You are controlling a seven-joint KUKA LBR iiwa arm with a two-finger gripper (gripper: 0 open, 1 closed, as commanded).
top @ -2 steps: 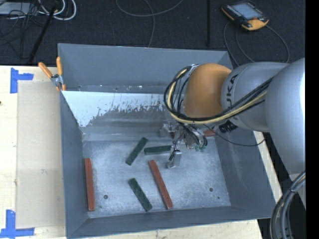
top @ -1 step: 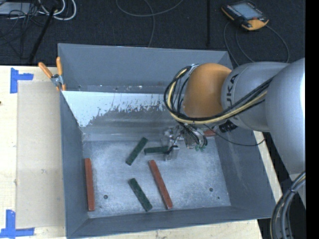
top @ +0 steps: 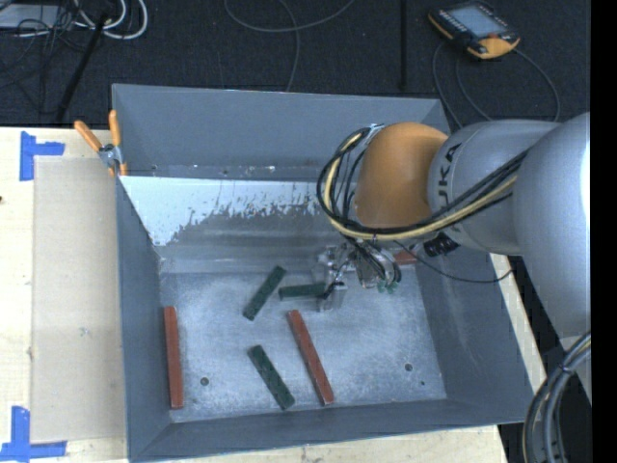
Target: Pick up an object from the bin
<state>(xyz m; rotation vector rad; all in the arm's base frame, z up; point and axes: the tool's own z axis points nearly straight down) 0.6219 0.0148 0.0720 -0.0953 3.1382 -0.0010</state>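
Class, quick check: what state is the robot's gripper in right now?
Gripper: cannot be told whether open or closed; it is at the right end of a short dark green bar near the middle of the bin.

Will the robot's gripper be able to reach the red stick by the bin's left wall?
Probably yes. The red stick lies flat and alone, with nothing on top. But the left wall is close beside it and might crowd the gripper.
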